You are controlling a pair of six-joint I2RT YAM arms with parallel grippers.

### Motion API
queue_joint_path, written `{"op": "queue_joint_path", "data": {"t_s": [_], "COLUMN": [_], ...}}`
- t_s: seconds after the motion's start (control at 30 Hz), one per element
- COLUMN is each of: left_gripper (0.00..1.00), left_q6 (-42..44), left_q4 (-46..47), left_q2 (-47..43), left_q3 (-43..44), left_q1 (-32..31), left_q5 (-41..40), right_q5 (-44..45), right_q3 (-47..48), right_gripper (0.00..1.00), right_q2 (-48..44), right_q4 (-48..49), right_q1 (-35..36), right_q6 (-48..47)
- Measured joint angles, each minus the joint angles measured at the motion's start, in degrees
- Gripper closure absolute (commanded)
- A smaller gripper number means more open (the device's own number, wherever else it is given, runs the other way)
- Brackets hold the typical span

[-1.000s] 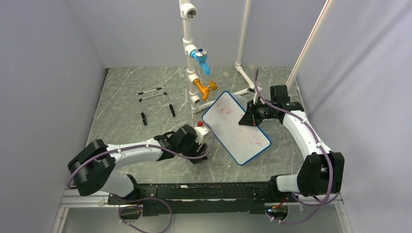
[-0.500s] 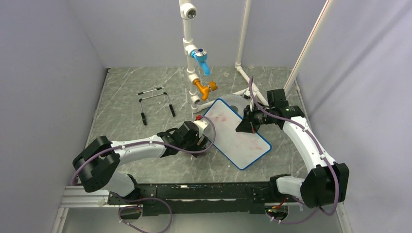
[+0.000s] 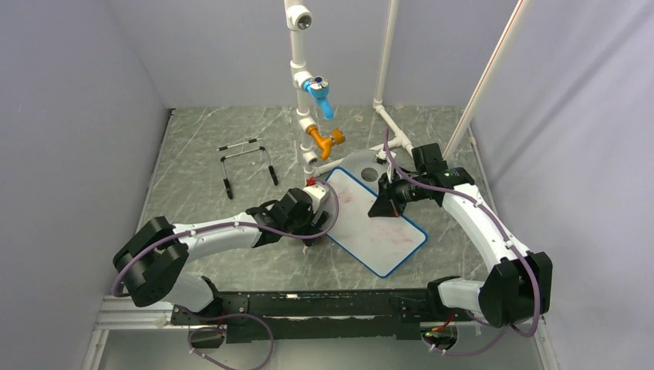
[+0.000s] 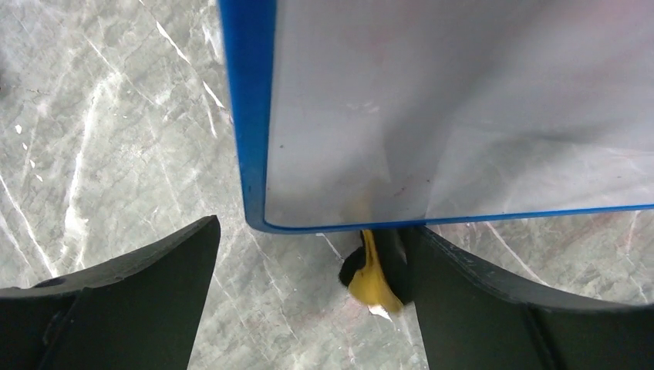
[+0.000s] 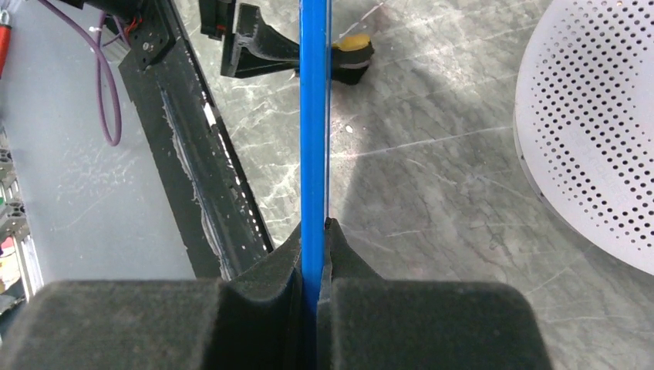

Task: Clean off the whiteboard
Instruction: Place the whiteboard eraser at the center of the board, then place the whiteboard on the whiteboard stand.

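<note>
The whiteboard (image 3: 362, 227), white with a blue frame and faint pink smears, is held slanted over the table. My right gripper (image 3: 383, 206) is shut on its far right edge, and the right wrist view shows both pads clamping the blue frame (image 5: 315, 116) at my right gripper (image 5: 316, 231). My left gripper (image 3: 311, 230) stands open at the board's left corner (image 4: 258, 154). In the left wrist view the left gripper (image 4: 312, 235) has wide jaws. A small yellow and black eraser (image 4: 374, 274) lies on the table by the right finger, partly under the board. The eraser (image 5: 351, 52) also shows in the right wrist view.
A round grey perforated disc (image 3: 369, 165) (image 5: 594, 131) lies behind the board. A white pipe rig with a blue valve (image 3: 318, 94) and an orange valve (image 3: 325, 140) stands at the back centre. A wire stand (image 3: 247, 160) sits at the back left. The black base rail (image 5: 193, 162) runs along the near edge.
The right arm has swung the whiteboard left and nearer, uncovering the perforated disc. The left gripper has opened wider and shifted up to the board's left corner.
</note>
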Motion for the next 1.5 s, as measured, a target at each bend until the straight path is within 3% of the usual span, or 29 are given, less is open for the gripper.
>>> {"op": "queue_joint_path", "data": {"t_s": [0.3, 0.37, 0.57, 0.7, 0.83, 0.97, 1.1, 1.23, 1.33, 1.4, 1.47, 1.5], "left_gripper": [0.06, 0.01, 0.01, 0.02, 0.10, 0.14, 0.32, 0.43, 0.65, 0.96, 1.00, 1.00], "left_q6": [0.0, 0.2, 0.4, 1.6, 3.7, 5.7, 5.9, 5.6, 5.2, 4.7, 4.4, 5.4], "left_q4": [3.4, 4.6, 9.0, 11.0, 12.9, 13.9, 15.5, 18.4, 21.4, 23.9, 25.6, 26.3], "left_q2": [-7.8, -11.3, -22.1, -26.9, -26.2, -19.7, -15.0, -13.0, -11.2, -9.9, -9.0, -8.7], "left_q3": [-2.8, -4.8, -11.8, -11.8, -9.2, -4.9, -4.6, -5.5, -5.7, -6.1, -6.4, -6.6], "left_q1": [0.3, 1.2, 12.5, 16.1, 16.9, 17.0, 16.9, 15.9, 14.9, 14.3, 14.0, 13.9], "left_q5": [7.5, 10.7, 26.8, 34.3, 43.5, 53.9, 60.3, 64.6, 66.3, 67.3, 67.7, 69.2], "right_q5": [1.3, 1.2, 0.4, 0.5, 1.3, 2.2, 2.4, 2.5, 2.0, 1.6, 0.8, 0.2], "right_q3": [0.0, 0.0, 0.0, 0.7, 2.7, 5.2, 6.9, 7.5, 7.9, 8.2, 8.5, 8.5], "right_gripper": [1.00, 1.00, 1.00, 1.00, 1.00, 1.00, 1.00, 1.00, 1.00, 1.00, 0.99, 0.87], "right_q2": [0.2, 0.2, 0.1, 0.0, 0.0, 0.0, 0.0, 0.0, 0.3, 0.7, 1.1, 1.4], "right_q4": [-0.1, -0.3, -3.1, -5.7, -9.4, -12.7, -14.0, -14.5, -15.3, -15.8, -16.8, -17.5], "right_q1": [0.1, 0.1, 0.5, 2.1, 5.8, 8.8, 9.4, 9.9, 10.2, 10.4, 10.6, 10.6], "right_q6": [1.0, 0.6, -2.3, -5.1, -9.9, -15.3, -18.1, -19.7, -20.5, -21.2, -21.9, -21.7]}}
